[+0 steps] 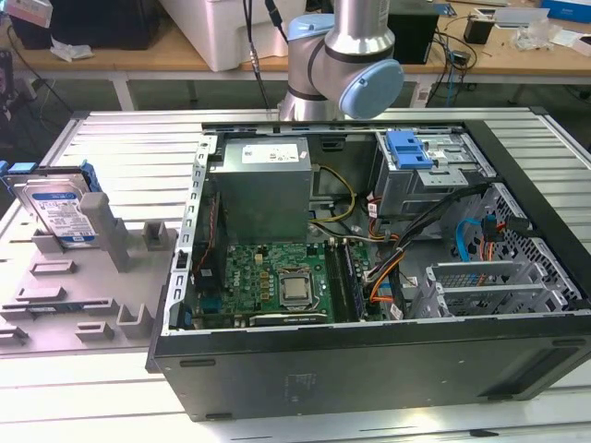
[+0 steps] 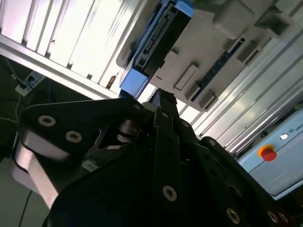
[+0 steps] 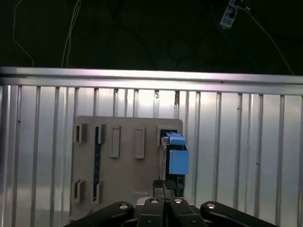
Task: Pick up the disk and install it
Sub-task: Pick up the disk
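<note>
In the first wrist view the end effector (image 3: 164, 187) is closest to me. Its fingers seem pressed together, with nothing between them. Beyond it the disk (image 3: 173, 156) stands on edge in a slot of the grey fixture tray (image 3: 123, 179), and from here I see it as a blue strip. The tray lies on the ribbed metal counter (image 3: 236, 151).

In the exterior view the open computer case (image 1: 369, 369) is nearest. The tray with the disk sits beside it, on the exterior view's left. The disk's white-and-blue label faces the camera, but I cannot read its print. Behind the case rises the arm (image 1: 342, 55).
</note>
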{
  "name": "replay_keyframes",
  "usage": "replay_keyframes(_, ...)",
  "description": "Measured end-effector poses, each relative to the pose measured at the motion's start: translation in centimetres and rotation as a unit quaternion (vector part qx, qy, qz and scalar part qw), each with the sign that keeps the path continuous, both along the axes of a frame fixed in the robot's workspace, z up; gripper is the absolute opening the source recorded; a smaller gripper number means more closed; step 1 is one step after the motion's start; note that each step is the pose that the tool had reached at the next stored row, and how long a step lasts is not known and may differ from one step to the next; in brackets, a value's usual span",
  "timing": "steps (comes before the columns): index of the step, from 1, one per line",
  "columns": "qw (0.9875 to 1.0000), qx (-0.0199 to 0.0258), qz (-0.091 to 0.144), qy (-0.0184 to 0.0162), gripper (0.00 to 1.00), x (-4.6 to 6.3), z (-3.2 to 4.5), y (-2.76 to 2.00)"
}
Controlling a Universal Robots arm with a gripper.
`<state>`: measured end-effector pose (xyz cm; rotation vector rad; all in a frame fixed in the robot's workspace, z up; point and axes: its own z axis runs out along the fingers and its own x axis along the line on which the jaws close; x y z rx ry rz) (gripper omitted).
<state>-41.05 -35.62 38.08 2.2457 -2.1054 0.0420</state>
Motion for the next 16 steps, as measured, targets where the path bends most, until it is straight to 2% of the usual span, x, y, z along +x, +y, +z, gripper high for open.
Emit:
replay_keyframes(2,0.9996,-0.0004,0.026,0.0,0.11,-0.09,0.0,0.01)
replay_keyframes(12,0.9996,-0.0005,0.029,-0.0004,0.11,-0.18,0.0,0.0)
replay_keyframes(13,0.9996,-0.0005,0.029,-0.0004,0.17,-0.18,-0.01,0.0)
replay_keyframes(14,0.9996,-0.0005,0.029,-0.0004,0.17,-0.18,0.0,0.0)
replay_keyframes(15,0.9996,-0.0005,0.029,-0.0004,0.29,-0.18,-0.01,0.0)
replay_keyframes(16,0.9996,-0.0005,0.029,-0.0004,0.36,-0.18,-0.01,0.0)
